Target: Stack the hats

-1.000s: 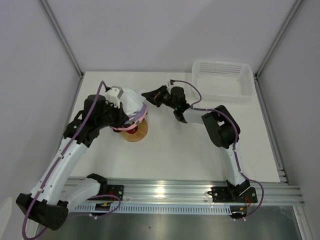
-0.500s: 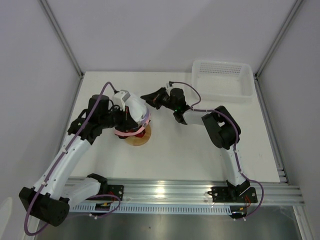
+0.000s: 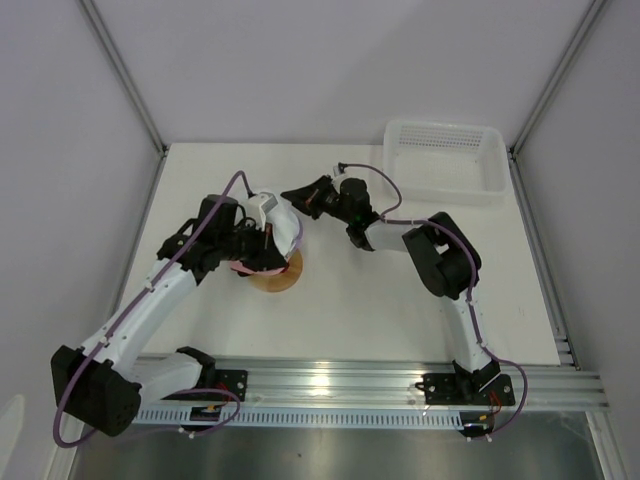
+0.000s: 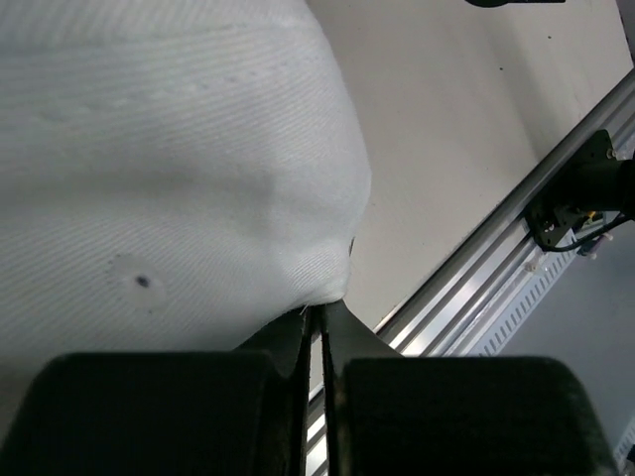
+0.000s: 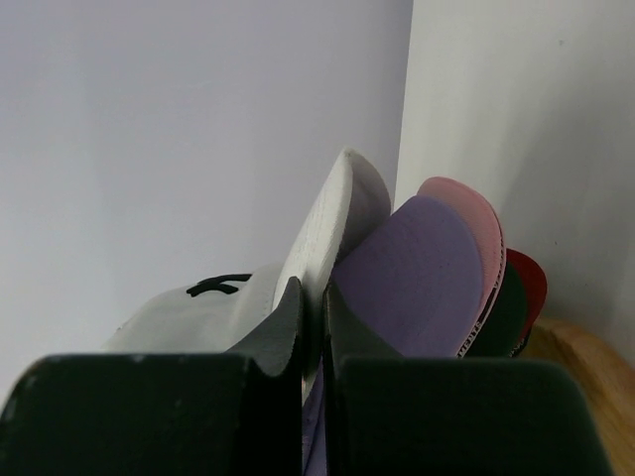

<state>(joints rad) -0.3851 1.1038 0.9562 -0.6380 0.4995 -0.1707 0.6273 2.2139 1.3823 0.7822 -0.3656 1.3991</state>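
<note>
White hat point(image 3: 282, 215) over the stack point(image 5: 437, 268) at 9 o'clock. Left fingers point(image 4: 301, 347) pinched shut on crown, right fingers point(image 5: 294, 322) on brim. Next, I'd say: seat it, release both.

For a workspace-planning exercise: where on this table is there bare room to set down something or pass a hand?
Free: the table's front middle, between the wooden stand and the right arm; and the right side, between that arm, the basket and the table edge. Crowded: around the stand, where hats and both arms meet.
</note>
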